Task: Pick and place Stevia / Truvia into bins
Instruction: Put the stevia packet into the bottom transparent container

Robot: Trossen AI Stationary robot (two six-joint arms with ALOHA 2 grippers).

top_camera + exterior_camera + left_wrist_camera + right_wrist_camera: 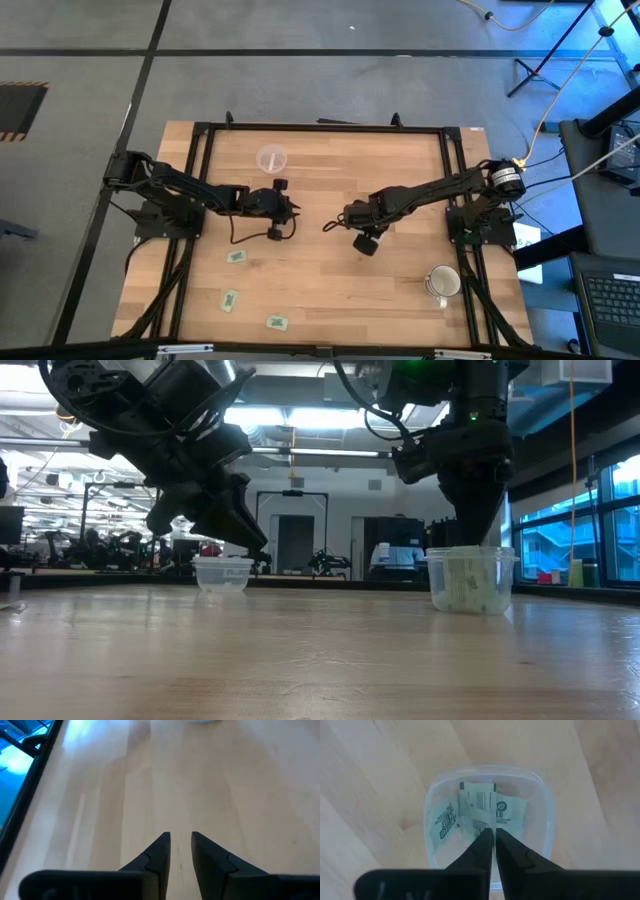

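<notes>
My right gripper (493, 834) hangs over a clear cup (487, 820), fingers pointing down and nearly closed on a light green packet (477, 802). Two more packets (445, 820) (510, 812) stand inside this cup (470, 578). In the high view the right arm (350, 215) hides that cup. The second clear cup (271, 158) stands upright near the far edge and looks empty (222, 573). Three packets (236, 257) (230, 299) (277, 322) lie flat near the table's left near corner. My left gripper (287, 205) (180, 837) is slightly open above bare wood. My right gripper pinches the middle packet by its crinkled upper edge (478, 823) between the two fingertips, coming from above and pointing down. The packet hangs upright below the fingers, inside the cup. Whether its lower end rests on the cup's floor I cannot tell.
A whitish mug with a handle (443, 283) stands near the right near corner. A black frame (320, 127) runs around the table. Bare wood lies between the two grippers and along the table's middle (330, 270).
</notes>
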